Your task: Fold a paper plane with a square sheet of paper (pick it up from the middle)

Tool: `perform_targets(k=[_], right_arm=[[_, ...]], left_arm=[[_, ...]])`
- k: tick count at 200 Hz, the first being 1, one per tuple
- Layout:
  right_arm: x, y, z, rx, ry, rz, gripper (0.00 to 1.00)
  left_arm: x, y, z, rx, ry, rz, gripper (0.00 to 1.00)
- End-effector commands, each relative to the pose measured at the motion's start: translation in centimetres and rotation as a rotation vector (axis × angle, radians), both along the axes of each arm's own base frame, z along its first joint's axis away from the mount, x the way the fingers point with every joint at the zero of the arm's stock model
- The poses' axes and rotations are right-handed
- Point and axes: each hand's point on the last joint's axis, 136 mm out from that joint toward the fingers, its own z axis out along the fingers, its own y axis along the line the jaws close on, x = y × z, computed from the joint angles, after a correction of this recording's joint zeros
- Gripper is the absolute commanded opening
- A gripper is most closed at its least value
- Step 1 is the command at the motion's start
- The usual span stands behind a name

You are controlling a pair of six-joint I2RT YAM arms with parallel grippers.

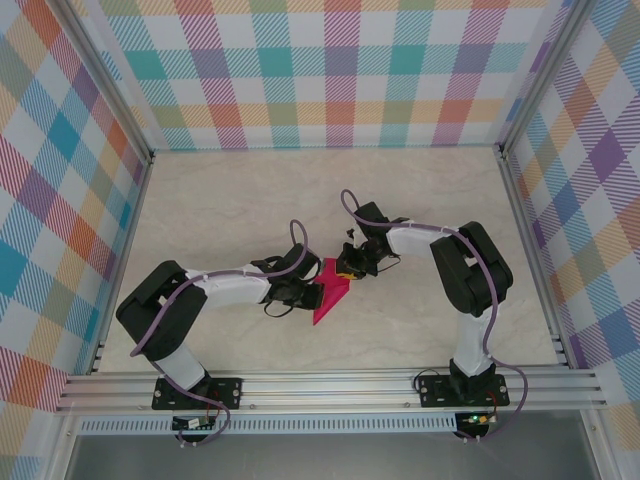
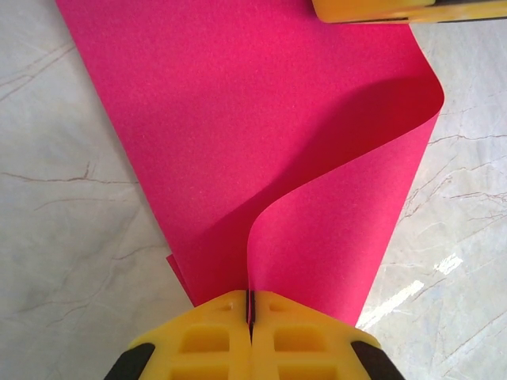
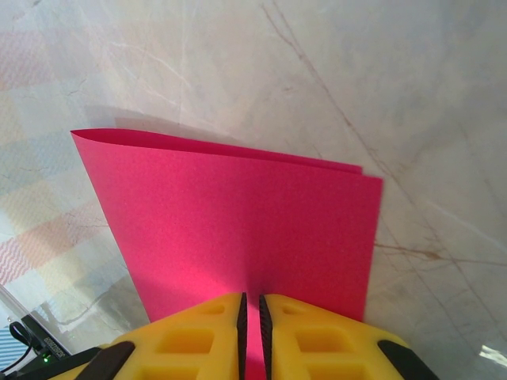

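The square sheet of paper (image 1: 328, 292) is magenta-pink and lies folded between both grippers on the middle of the table; from above it tapers to a point at its near end. My left gripper (image 1: 303, 290) is shut on one edge of it. In the left wrist view the sheet (image 2: 238, 142) runs away from the left gripper (image 2: 250, 307), and one layer curls up in an S-bend. My right gripper (image 1: 352, 266) is part open around the opposite edge. In the right wrist view the doubled sheet (image 3: 238, 222) passes between the pads of the right gripper (image 3: 251, 307).
The marble tabletop (image 1: 250, 200) lies below the paper. Plaid walls (image 1: 330, 70) stand at the back and both sides behind aluminium posts. A metal rail (image 1: 330, 385) runs along the near edge. The right gripper's yellow finger (image 2: 372, 9) shows at the sheet's far edge.
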Motion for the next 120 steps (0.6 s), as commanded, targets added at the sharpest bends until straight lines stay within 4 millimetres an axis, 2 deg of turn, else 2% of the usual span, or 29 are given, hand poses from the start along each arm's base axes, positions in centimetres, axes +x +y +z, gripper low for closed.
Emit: perform_targets(k=[1,18,34,47,63,75,90,92,99,120], right_arm=[[-0.6,-0.2,-0.5,-0.011,0.021,0.005,0.16],[-0.1,0.2,1.1,0.015,-0.011,0.004,0.17],[0.2,0.1,3.4,0.028,-0.069,-0.005,0.18],[0.5,-0.5,5.3,0.027,-0.130,-0.029,0.18],[0.2,-1.6,6.7,0.025,-0.186,-0.074,0.17],[-0.6,-2.0,7.4,0.060,-0.207,-0.101,0.14],[-2.0,-2.3,7.5,0.122,-0.206,-0.141,0.12],[-2.4,-2.5,7.0,0.123,-0.197,-0.147,0.12],[-3.0,-2.2,7.6,0.178,-0.202,-0.157,0.11],[-5.8,-1.8,7.2,0.268,-0.178,-0.168,0.06]], left_arm=[[-0.3,1.0,-1.9,0.051,0.035,0.005,0.00],[-0.5,1.1,-2.1,0.054,0.039,0.004,0.00],[-0.5,1.2,-2.2,0.058,0.039,0.004,0.00],[-0.6,1.4,-2.1,0.061,0.036,0.006,0.00],[-0.5,1.4,-2.0,0.061,0.032,0.008,0.00],[-0.6,1.4,-2.0,0.061,0.033,0.008,0.00],[-0.5,1.4,-1.9,0.058,0.030,0.007,0.00],[-0.5,1.3,-1.9,0.057,0.031,0.007,0.00],[-0.5,1.4,-1.9,0.056,0.031,0.007,0.00],[-0.6,1.3,-2.0,0.052,0.034,0.003,0.00]])
